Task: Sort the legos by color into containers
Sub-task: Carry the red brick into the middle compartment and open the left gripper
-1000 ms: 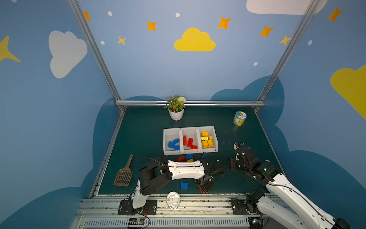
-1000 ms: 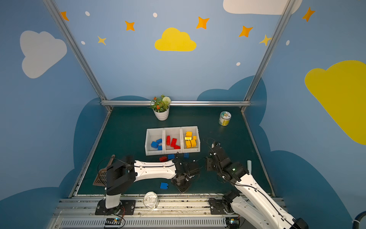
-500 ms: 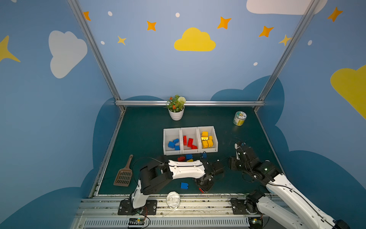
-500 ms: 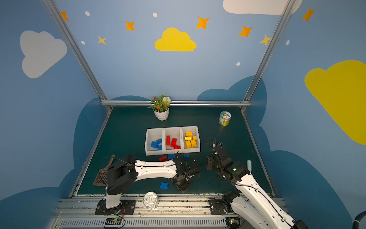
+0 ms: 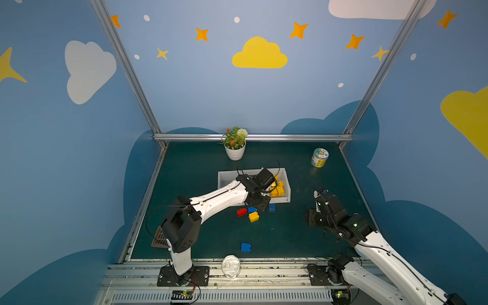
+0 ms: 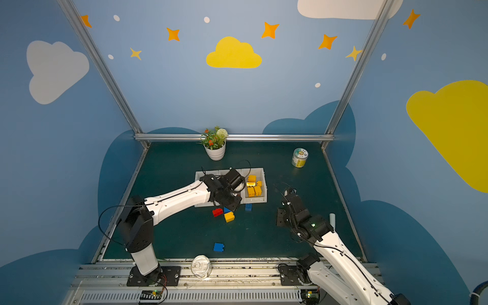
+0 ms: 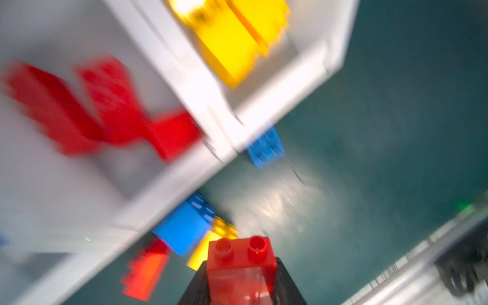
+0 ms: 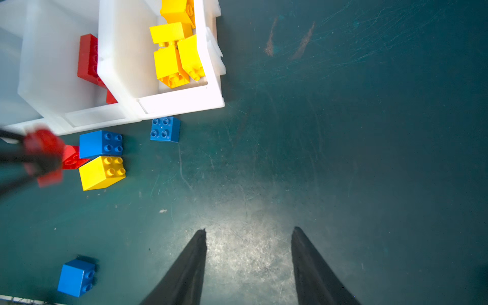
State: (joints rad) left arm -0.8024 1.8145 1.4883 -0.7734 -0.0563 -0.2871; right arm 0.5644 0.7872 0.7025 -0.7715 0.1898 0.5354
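Left pincer pinching a red brick at the white bins.
It hangs over the bins' near wall, above a loose red piece, blue piece and yellow piece lying together on the green counter. Red and yellow legos already lie in separate bins. The right pincer is spread and empty, well off to the side.

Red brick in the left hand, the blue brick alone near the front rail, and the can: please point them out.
held red brick (image 7: 241, 261): left wrist view, face below the studs.
lone blue brick (image 5: 245, 247): in a top view, its middle.
can (image 5: 319, 160): in a top view, side below the lid.
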